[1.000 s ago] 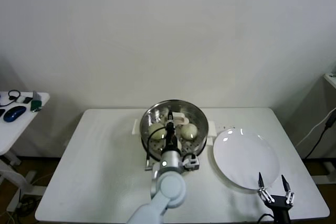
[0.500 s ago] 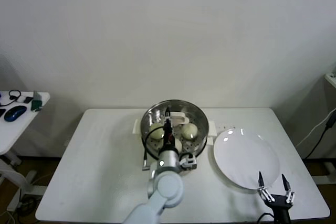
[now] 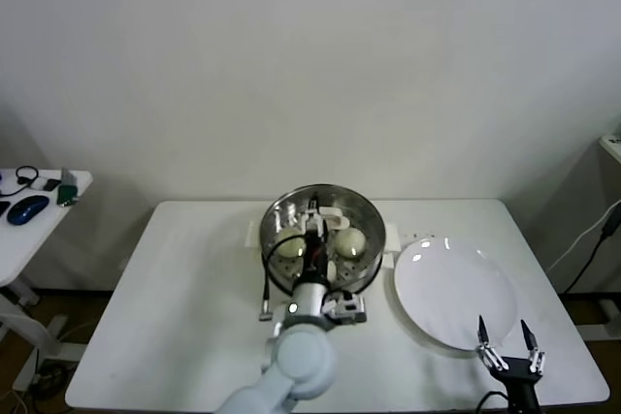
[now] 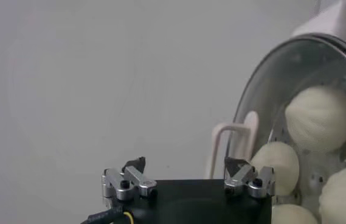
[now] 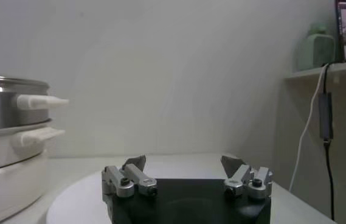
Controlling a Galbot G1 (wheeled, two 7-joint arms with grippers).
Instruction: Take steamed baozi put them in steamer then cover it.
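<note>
The steamer (image 3: 364,212), a shiny steel basket on a cream pot base, stands at the table's back middle. Several cream-white baozi (image 3: 350,239) lie inside it. The round glass lid (image 4: 262,91) with its cream handle (image 4: 232,141) rests on the steamer, and the baozi (image 4: 320,117) show through the glass. My left gripper (image 3: 312,223) hovers over the steamer's near side, open and empty; in the left wrist view (image 4: 185,163) its jaws stand wide apart beside the lid's handle. My right gripper (image 3: 503,332) is open and empty at the table's front right; it also shows in the right wrist view (image 5: 183,162).
A flat white plate (image 3: 456,293) lies to the right of the steamer, just beyond my right gripper. The steamer (image 5: 2,109) shows at the side of the right wrist view. A small side table (image 3: 44,199) with loose items stands at the far left.
My left arm has drawn back toward my body and a little to the left, with the gripper still over the steamer. The right arm has not moved.
</note>
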